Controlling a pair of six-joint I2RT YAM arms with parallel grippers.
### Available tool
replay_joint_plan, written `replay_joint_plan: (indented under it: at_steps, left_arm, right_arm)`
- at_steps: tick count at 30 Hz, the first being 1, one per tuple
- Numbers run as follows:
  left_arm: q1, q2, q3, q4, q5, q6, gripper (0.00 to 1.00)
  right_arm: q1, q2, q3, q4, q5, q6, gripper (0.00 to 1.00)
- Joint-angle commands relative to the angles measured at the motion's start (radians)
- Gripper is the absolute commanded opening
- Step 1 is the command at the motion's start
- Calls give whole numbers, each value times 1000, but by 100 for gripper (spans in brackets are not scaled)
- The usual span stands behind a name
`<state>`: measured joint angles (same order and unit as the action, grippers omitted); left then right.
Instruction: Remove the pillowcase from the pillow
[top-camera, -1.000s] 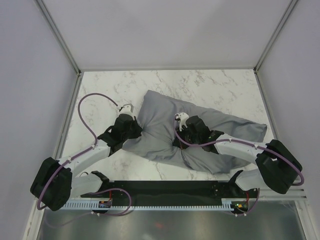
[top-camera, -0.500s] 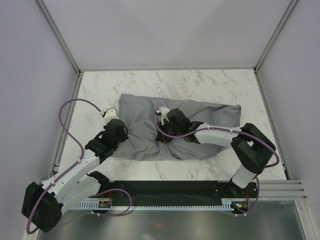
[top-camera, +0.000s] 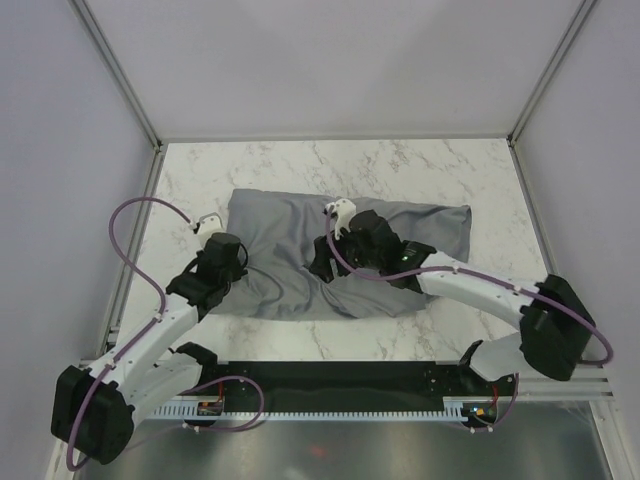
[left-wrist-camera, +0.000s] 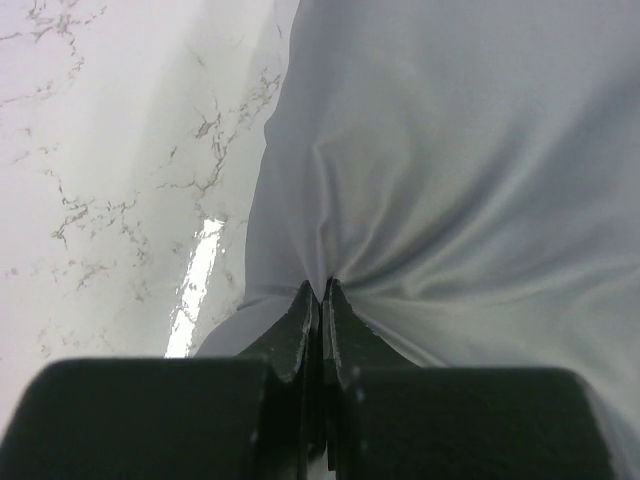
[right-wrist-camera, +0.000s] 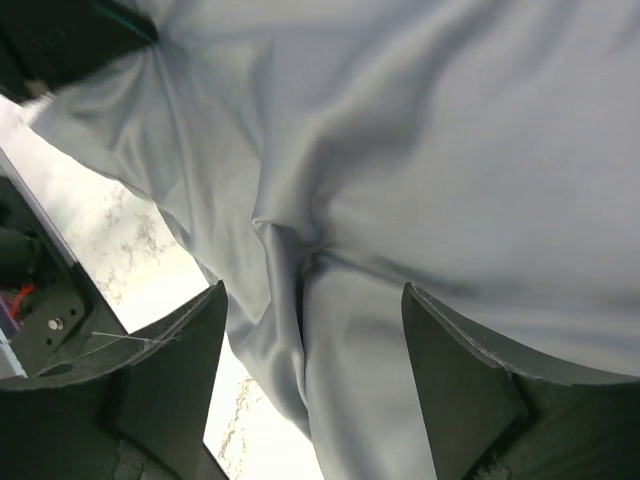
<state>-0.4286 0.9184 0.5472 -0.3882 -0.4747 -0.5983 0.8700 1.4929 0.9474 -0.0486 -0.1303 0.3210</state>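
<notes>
The grey pillowcase (top-camera: 285, 235) lies flat and wrinkled across the middle of the marble table (top-camera: 400, 165). The pillow is hidden; only grey fabric shows. My left gripper (top-camera: 240, 268) sits at the case's left edge, shut on a pinch of the pillowcase (left-wrist-camera: 450, 180), with folds fanning out from the left gripper (left-wrist-camera: 321, 288). My right gripper (top-camera: 322, 266) hovers over the case's middle. Its jaws stand wide open in the right wrist view, where the right gripper (right-wrist-camera: 315, 290) straddles a raised crease of the pillowcase (right-wrist-camera: 400, 150) without holding it.
Pale walls enclose the table on the left, the right and the back. A black rail (top-camera: 330, 385) with the arm bases runs along the near edge. Bare marble (left-wrist-camera: 120, 160) lies left of the case.
The pillowcase has slid left. My right gripper has opened and let go of the fabric. My left arm has drawn back left, still holding the edge.
</notes>
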Motion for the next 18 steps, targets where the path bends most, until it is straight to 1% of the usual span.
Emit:
replay_joint_plan:
  at_steps: [1,2,5,8,10,13,18]
  left_arm:
    - [33,4,48,25,-12,18,2]
    - [43,5,54,25,-5,26,2]
    - [74,5,71,23,5,32,2]
    - [122,8,83,25,42,25,2]
    - [140,17,89,28,51,26,2]
    - [156,40,108,34,64,35,2]
    - [160,77,158,41,70,54,2]
  right_arm:
    - [-38,-183,-12,-108,104,-5,80]
    - [-51,-254,-15,-153,145,4,83]
    - [-101,-350,-44,-220,198,39,87]
    - [-160,-445,-96,-312,248,85,87]
    - [-186,-470,-157,-333,280,128,87]
    - [-189,-520,-243,-350,311,174,87]
    - [-189,-545,-328,-343,299,210,87]
